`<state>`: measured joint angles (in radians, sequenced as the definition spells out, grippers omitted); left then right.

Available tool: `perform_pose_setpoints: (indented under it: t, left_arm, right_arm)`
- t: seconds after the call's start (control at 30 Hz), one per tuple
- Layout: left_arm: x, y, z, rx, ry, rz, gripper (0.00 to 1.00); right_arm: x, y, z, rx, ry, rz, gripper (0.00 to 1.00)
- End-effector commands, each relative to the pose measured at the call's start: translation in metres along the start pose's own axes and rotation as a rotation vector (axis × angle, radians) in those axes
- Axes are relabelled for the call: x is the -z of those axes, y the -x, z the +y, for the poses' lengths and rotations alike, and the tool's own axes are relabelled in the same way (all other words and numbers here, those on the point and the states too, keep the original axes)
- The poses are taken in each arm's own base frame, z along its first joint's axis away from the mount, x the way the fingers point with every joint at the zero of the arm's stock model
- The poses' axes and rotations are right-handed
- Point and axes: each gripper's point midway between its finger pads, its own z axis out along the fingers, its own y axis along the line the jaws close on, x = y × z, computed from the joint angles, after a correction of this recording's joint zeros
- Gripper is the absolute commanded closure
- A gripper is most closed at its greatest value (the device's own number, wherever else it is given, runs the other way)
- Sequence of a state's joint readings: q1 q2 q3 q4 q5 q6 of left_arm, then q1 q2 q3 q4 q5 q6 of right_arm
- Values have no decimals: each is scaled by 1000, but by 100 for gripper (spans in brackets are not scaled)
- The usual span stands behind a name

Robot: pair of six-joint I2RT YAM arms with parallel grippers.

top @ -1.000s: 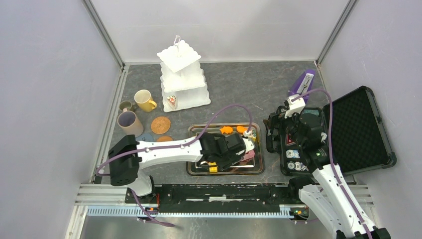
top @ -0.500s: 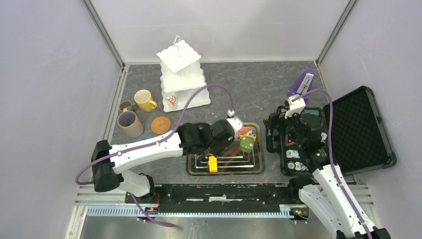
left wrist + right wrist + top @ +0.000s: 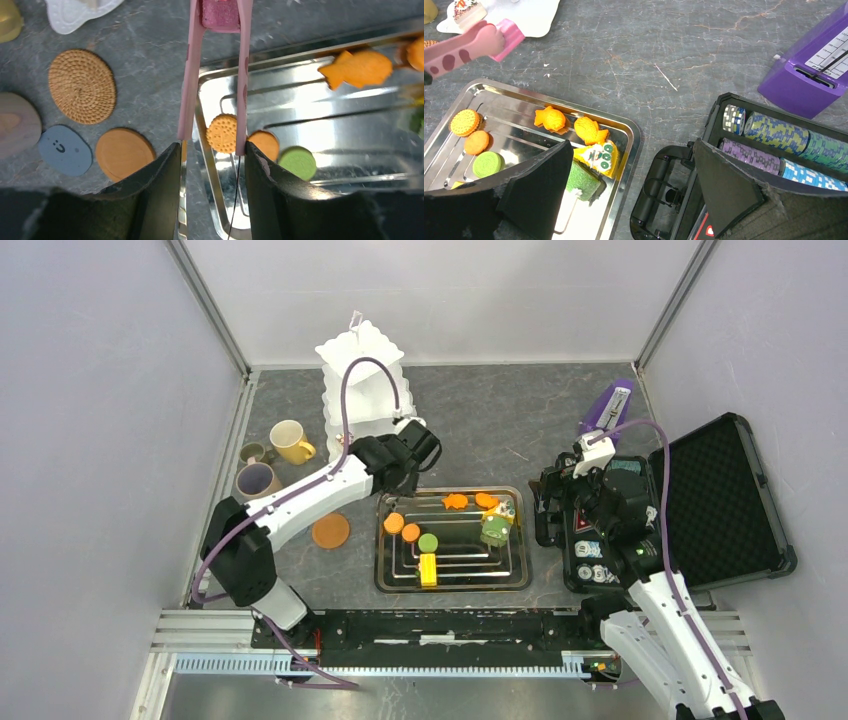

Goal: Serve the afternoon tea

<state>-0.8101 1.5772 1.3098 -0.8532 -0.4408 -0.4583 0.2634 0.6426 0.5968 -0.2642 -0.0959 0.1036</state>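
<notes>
Left gripper clamps pink plastic tongs pinching a small pink toy cake by the near-right edge of the white 3-tier scalloped stand. Next, I'd say: set it on a tier, ease tongs. Right gripper gapes empty.

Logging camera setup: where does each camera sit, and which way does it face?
Top external: fixed above and behind the bases, looking down on the table; left arm and right arm show.
Left wrist: on the left arm, looking down past the left gripper along the pink tongs at the metal tray.
Right wrist: on the right arm, looking down past the open right gripper at the poker chips and purple metronome.
Shared: tray and tongs show in both wrist views; the tray in all three.
</notes>
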Motion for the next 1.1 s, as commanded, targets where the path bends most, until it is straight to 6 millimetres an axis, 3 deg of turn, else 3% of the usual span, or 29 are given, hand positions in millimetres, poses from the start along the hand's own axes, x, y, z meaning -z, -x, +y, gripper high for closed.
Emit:
perform_pose_setpoints:
  t: [0.0, 0.4, 0.67, 1.07]
  left_arm:
    - [-10, 25, 27, 140, 100, -80, 98]
    - [-41, 38, 82, 226, 205, -74, 98]
    - [-56, 41, 92, 250, 241, -73, 98]
    - [-74, 34, 91, 237, 253, -36, 94]
  right_arm:
    - [0, 9, -3, 6, -11, -26, 2]
    - [-2, 7, -3, 9, -13, -24, 2]
    - [-1, 4, -4, 10, -17, -18, 2]
    - [-2, 1, -3, 9, -14, -10, 2]
